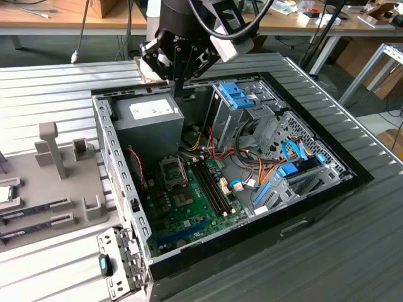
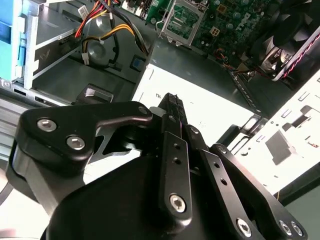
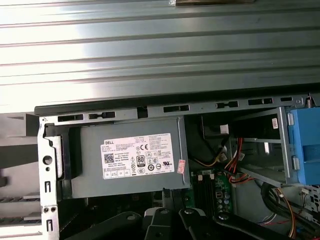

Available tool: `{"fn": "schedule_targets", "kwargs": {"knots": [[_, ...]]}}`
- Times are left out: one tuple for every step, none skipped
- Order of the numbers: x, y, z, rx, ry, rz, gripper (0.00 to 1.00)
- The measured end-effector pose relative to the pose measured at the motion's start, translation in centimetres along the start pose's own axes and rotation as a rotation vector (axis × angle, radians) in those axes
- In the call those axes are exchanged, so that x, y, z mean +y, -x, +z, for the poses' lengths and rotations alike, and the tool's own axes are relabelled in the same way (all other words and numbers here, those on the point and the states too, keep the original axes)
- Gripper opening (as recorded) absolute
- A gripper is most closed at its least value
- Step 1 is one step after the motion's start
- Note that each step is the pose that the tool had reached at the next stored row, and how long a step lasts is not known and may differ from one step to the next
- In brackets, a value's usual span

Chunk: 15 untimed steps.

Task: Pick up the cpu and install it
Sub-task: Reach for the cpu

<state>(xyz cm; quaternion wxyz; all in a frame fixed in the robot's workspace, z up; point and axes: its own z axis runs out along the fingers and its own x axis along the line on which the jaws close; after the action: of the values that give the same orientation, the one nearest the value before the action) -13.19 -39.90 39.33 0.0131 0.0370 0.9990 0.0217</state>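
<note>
The cpu [image 1: 5,194], a small flat silvery chip, lies on the grey holder tray [image 1: 56,189] at the exterior view's far left edge. My gripper [image 1: 179,89] hangs far from it, over the back rim of the open computer case [image 1: 119,157] and just above the grey power-supply box [image 1: 148,116]. Its black fingers [image 2: 172,115] are shut with nothing between them. The open cpu socket [image 1: 173,171] with its metal frame sits on the green motherboard [image 1: 189,211]; it shows as well in the second wrist view, socket [image 2: 180,20].
Long dark memory sticks [image 1: 31,211] lie in the tray beside the cpu. Blue drive cages [image 1: 239,94], bundled cables [image 1: 208,148] and the power-supply box [image 3: 130,157] crowd the case. Ribbed metal table [image 3: 150,50] surrounds it; desks stand behind.
</note>
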Motion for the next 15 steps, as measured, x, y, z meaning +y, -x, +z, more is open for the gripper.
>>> {"fn": "schedule_targets", "kwargs": {"knots": [[0.0,-0.04,0.0,0.0,0.0,0.0,0.11],[-0.01,-0.09,0.0,0.0,0.0,0.0,0.11],[-0.01,-0.12,0.0,0.0,0.0,0.0,0.11],[-0.01,-0.16,0.0,0.0,0.0001,0.0,0.11],[-0.02,-0.29,-0.01,0.0,0.0,0.0,0.11],[-0.03,-0.35,-0.01,0.0,0.0,0.0,0.11],[-0.03,-0.4,-0.01,0.0,0.0,0.0,0.11],[-0.03,-0.45,-0.01,0.0,0.0,0.0,0.11],[-0.04,-0.49,-0.01,0.0,0.0001,0.0,0.11],[-0.04,-0.59,-0.02,0.0,0.0,0.0,0.11],[-0.05,-0.63,-0.02,0.0,0.0,0.0,0.11],[-0.05,-0.69,-0.02,0.0,0.0,0.0,0.11],[-0.06,-0.77,-0.02,0.0,0.0,0.0,0.11],[-0.06,-0.83,-0.02,0.0,0.0,0.0,0.11],[-0.06,-0.89,-0.03,0.0,0.0,0.0,0.11]]}}
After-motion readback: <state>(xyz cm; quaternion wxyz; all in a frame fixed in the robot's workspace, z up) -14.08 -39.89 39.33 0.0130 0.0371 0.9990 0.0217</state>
